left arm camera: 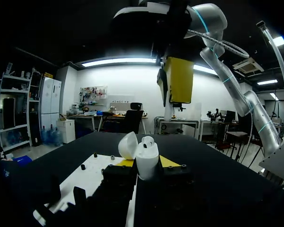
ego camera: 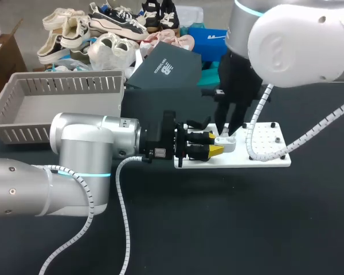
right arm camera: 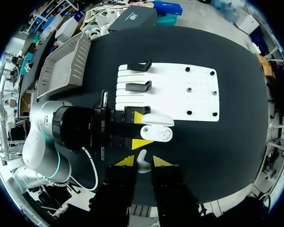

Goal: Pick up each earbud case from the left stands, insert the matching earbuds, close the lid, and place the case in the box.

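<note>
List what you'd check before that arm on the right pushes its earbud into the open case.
1. Left gripper clamped on the case from both sides: ok.
2. Lid swung open: ok.
3. Earbud held between the right gripper tips: ok.
4. Earbud lined up straight over the case: cannot tell, the views disagree.
5. Free socket left in the case: cannot tell.

The left hand gripped the open white earbud case from both sides, the right hand overhead at twelve o'clock, a white board on the tabletop at ten.
</note>
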